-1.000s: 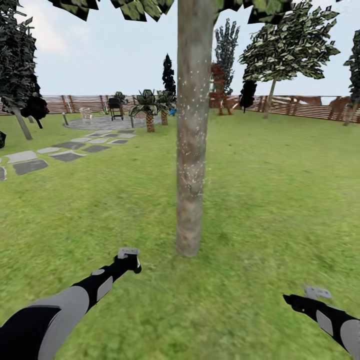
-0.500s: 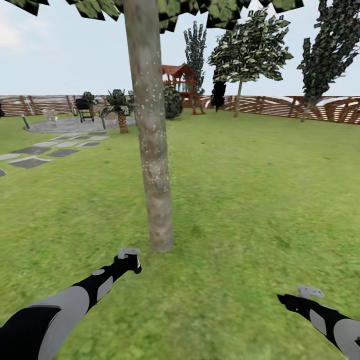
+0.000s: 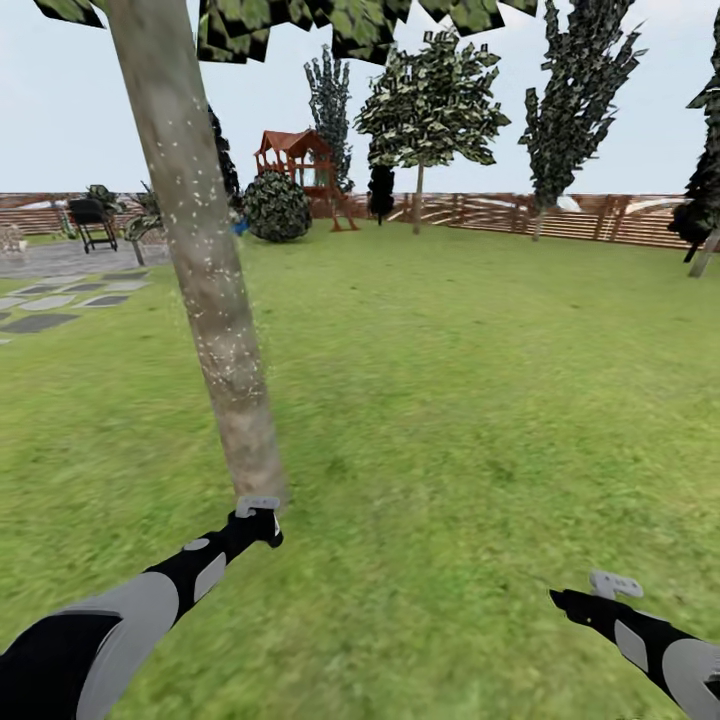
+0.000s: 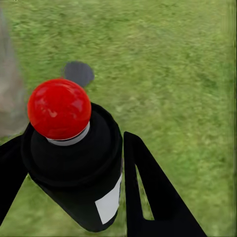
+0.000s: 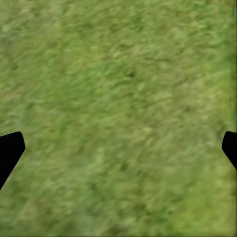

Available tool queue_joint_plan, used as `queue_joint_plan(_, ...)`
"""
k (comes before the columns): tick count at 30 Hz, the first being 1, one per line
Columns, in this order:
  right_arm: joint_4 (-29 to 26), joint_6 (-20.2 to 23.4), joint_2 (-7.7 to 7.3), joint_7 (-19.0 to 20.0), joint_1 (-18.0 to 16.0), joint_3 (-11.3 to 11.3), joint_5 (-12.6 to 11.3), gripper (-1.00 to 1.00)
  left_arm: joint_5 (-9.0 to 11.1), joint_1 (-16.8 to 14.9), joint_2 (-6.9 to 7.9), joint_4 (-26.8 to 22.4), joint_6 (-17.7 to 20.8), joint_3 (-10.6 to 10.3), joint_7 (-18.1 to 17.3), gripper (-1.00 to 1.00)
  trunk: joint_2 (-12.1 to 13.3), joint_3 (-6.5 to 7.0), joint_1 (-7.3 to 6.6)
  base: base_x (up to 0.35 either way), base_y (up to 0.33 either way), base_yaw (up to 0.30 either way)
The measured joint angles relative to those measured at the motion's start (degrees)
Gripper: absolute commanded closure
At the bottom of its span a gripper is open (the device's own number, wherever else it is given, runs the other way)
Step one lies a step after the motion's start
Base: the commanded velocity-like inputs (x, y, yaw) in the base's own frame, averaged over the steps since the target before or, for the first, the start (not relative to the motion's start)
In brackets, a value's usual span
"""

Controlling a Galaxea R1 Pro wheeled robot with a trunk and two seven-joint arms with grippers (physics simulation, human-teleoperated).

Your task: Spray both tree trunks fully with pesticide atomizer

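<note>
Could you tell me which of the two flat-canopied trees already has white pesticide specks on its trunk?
The near tree trunk, leaning just beyond the left hand, is dotted with white specks. The far tree by the fence is too distant to show any.

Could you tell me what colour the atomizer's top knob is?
Glossy red, clearest in the left wrist view: knob.

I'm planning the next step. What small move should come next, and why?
Probably keep turning right toward the far tree. The near trunk is already speckled white with pesticide, the left end effector grips the atomizer, and the far trunk looks unsprayed, though small.
</note>
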Motion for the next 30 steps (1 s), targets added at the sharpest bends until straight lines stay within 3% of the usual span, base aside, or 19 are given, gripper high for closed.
queue_joint_plan(9, 0.0, 0.0, 0.12, 0.0, 0.0, 0.0, 0.0, -1.0, 0.0, 0.0, 0.0, 0.0, 0.1, 0.0, 0.1, 1.0, 0.0, 0.17, 0.0, 0.276, -0.248, -0.274)
queue_joint_plan(30, 0.0, 0.0, 0.71, 0.0, 0.0, 0.0, 0.0, -1.0, 0.0, 0.1, 0.0, 0.0, 0.1, 0.0, 0.3, 1.0, 0.0, 0.5, 0.0, 0.317, -0.184, -0.008)
